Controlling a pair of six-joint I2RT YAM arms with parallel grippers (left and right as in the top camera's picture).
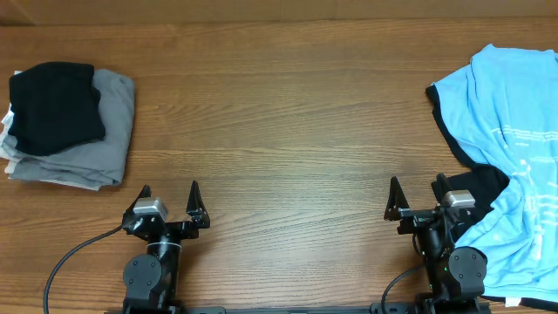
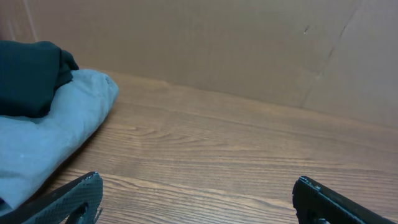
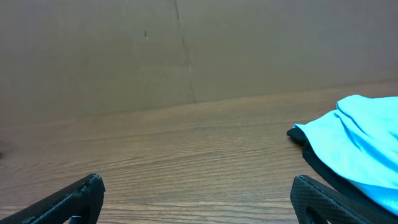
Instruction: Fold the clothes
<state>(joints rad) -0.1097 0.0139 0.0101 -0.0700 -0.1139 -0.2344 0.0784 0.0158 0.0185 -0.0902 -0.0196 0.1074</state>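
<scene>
A light blue tee with white print (image 1: pixel 514 131) lies crumpled at the right of the table, over a black garment (image 1: pixel 475 183) whose edge shows beneath it; both show in the right wrist view (image 3: pixel 360 143). At the far left a folded black tee (image 1: pixel 54 105) sits on a folded grey garment (image 1: pixel 100 144), also in the left wrist view (image 2: pixel 28 74). My left gripper (image 1: pixel 170 196) is open and empty near the front edge. My right gripper (image 1: pixel 417 194) is open and empty, just left of the blue tee.
The wooden table (image 1: pixel 288 131) stretches between the two piles. A brown cardboard wall (image 2: pixel 249 43) stands at the table's back edge. White cloth edges (image 1: pixel 10 153) peek out under the left stack.
</scene>
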